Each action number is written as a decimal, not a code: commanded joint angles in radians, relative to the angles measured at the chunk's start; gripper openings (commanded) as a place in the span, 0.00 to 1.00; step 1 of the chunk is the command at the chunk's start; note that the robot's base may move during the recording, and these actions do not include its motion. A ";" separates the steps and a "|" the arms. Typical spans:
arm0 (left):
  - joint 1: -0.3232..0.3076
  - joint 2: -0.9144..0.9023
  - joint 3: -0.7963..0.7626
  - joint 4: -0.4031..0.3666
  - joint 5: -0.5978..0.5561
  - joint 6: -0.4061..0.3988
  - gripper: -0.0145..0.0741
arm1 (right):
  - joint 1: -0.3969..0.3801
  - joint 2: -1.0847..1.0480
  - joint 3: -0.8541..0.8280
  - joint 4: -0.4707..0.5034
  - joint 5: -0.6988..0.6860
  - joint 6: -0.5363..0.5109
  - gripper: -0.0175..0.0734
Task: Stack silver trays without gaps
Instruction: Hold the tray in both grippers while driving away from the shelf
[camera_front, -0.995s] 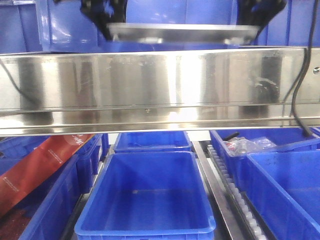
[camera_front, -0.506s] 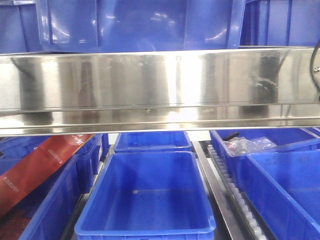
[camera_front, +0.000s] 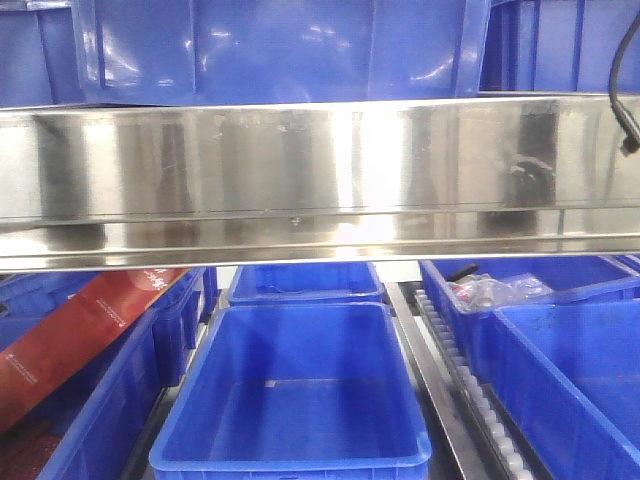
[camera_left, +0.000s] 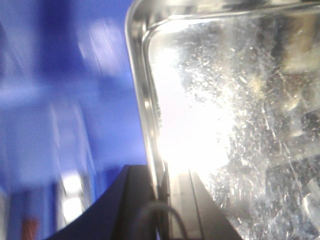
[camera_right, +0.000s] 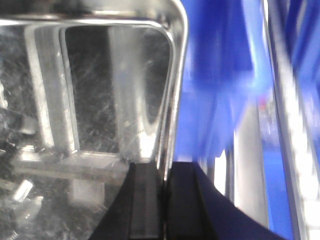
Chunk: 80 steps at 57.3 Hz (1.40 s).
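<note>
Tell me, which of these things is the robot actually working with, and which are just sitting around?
Part of the job: silver tray; left gripper and right gripper, each clamped on its rim.

Just lying about: steel shelf beam, blue bins, red carton, clear plastic bag.

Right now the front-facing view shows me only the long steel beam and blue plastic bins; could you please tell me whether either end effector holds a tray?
Observer: Yes. In the left wrist view the left end effector is shut on the rolled rim of a shallow rectangular stainless-steel tray, near a rounded corner.
Operator: And the right one?
Observer: The right end effector likewise clamps a tray rim, just below a rounded corner.
Operator: Is a second tray visible underneath?
Observer: None shows in either wrist view; beside the tray there are only blurred blue bins and metal rails.
</note>
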 joint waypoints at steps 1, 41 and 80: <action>-0.009 -0.019 -0.007 0.015 -0.032 0.017 0.14 | 0.005 -0.016 -0.016 0.006 -0.075 -0.020 0.10; -0.009 -0.019 -0.007 0.015 -0.120 0.017 0.14 | 0.005 -0.016 -0.016 0.006 -0.120 -0.020 0.10; -0.009 -0.019 -0.007 0.015 -0.120 0.017 0.14 | 0.005 -0.016 -0.016 0.006 -0.120 -0.020 0.10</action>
